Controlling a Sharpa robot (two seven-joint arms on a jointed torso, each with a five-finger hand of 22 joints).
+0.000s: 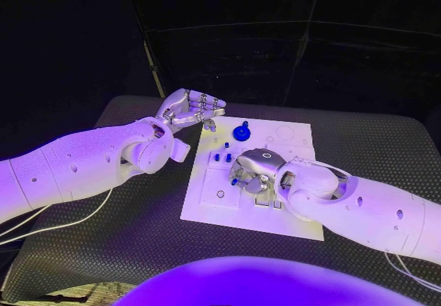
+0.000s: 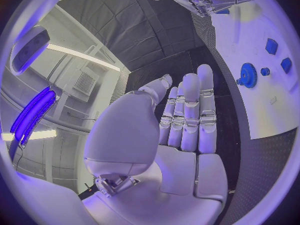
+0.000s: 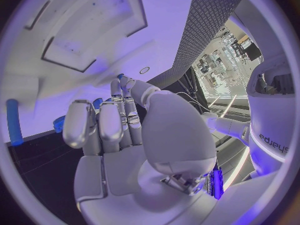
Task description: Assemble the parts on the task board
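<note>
The white task board [image 1: 294,143] lies mid-table. A blue gear [image 1: 241,132] stands near its far edge, and two small blue pegs [image 1: 222,157] stand just nearer. My left hand [image 1: 190,108] is raised beside the board's far left corner, fingers straight and holding nothing. In the left wrist view the gear [image 2: 248,75] and small blue parts [image 2: 271,46] lie on the board [image 2: 269,110] beyond my left hand [image 2: 187,120]. My right hand [image 1: 257,171] hangs palm-down over the board's middle. Its thumb and a finger meet on a small blue part [image 3: 120,77], with blue showing under the fingers [image 1: 235,181].
Recessed slots [image 3: 81,50] mark the board near my right hand [image 3: 125,130], and a blue peg [image 3: 12,122] stands off to one side. Dark textured matting [image 1: 120,242] surrounds the board. White cables [image 1: 55,223] trail under the left arm.
</note>
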